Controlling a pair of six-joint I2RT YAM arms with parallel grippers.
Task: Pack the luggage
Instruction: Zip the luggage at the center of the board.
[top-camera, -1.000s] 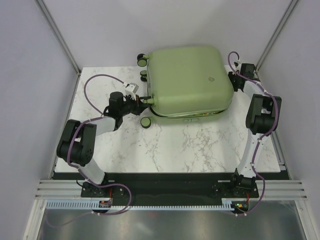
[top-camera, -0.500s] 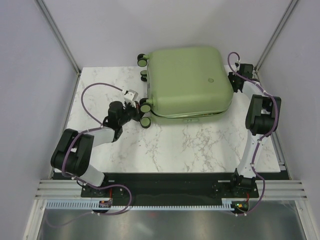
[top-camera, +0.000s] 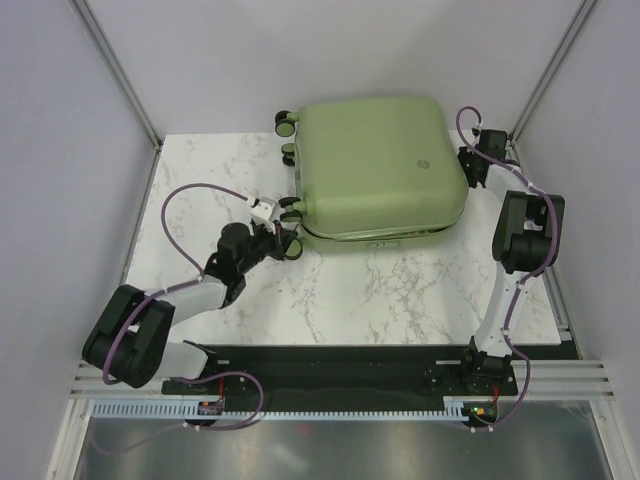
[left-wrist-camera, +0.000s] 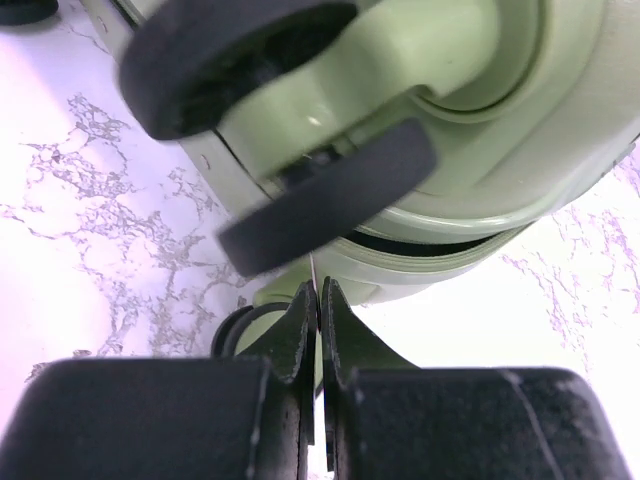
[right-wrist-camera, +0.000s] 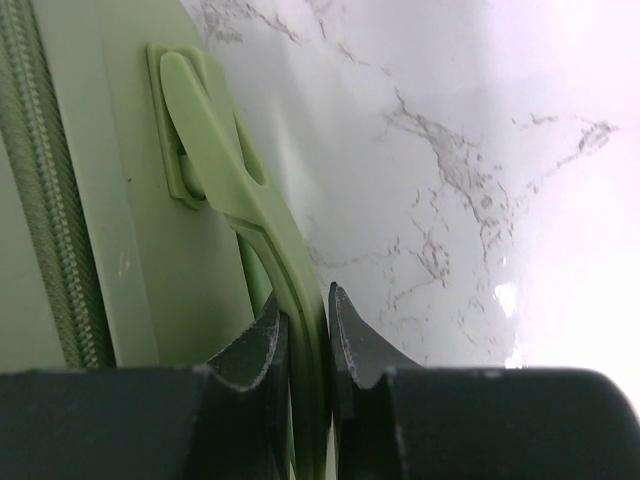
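Right pincer (right-wrist-camera: 304, 296): clamps luggage (top-camera: 375, 160) handle (right-wrist-camera: 225, 170) | left pincer (left-wrist-camera: 318, 293): closed, apparently beside wheel (left-wrist-camera: 330, 195)

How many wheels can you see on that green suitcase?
4, all at one end of the suitcase: far wheel, second wheel, third wheel, nearest wheel. Others may be hidden.

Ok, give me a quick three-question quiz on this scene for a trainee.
1. True or false: the pale sage-green hard-shell suitcase lies with its lid wide open on the white marble-patterned table.
2. What does the right gripper clamp? A) a zipper pull B) the suitcase's green handle C) nothing
3. Fill in: the left gripper, shut, points at a black ____.
Key: 1 false; 2 B; 3 caster wheel.
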